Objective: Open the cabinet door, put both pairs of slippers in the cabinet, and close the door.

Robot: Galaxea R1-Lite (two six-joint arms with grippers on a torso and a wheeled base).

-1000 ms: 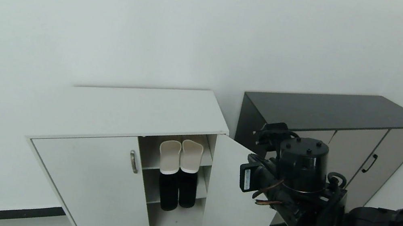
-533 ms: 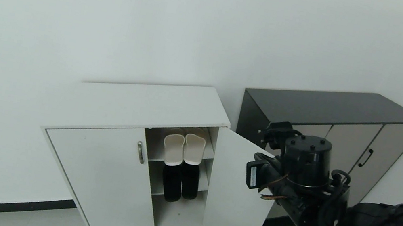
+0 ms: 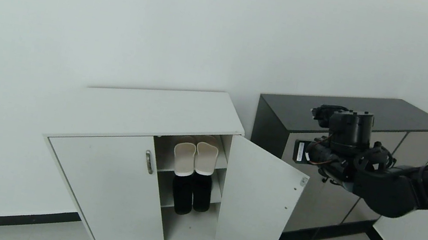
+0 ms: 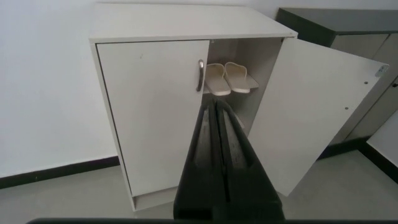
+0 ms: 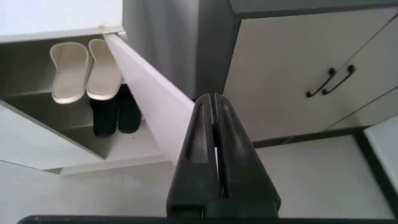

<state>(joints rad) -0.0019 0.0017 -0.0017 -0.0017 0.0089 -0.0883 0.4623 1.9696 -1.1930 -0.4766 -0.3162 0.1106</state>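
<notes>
Closing step, I judge: cream foam slippers (image 3: 194, 158) and black slippers (image 3: 191, 196) sit shelved; my right jaws, pressed together empty, should push the white cabinet door (image 3: 256, 205) below-left of them.

The right gripper (image 5: 215, 99) and the left gripper (image 4: 216, 106) were both closed and empty.
The right arm (image 3: 415, 188) lay stretched in from the right side, roughly level, its wrist (image 3: 346, 133) bent at the end; each gripper's two fingers were pressed flat together, pointing forward with nothing between them.

white label (image 3: 300, 152) on right arm (image 3: 402, 190), print unreadable, no other text
</notes>
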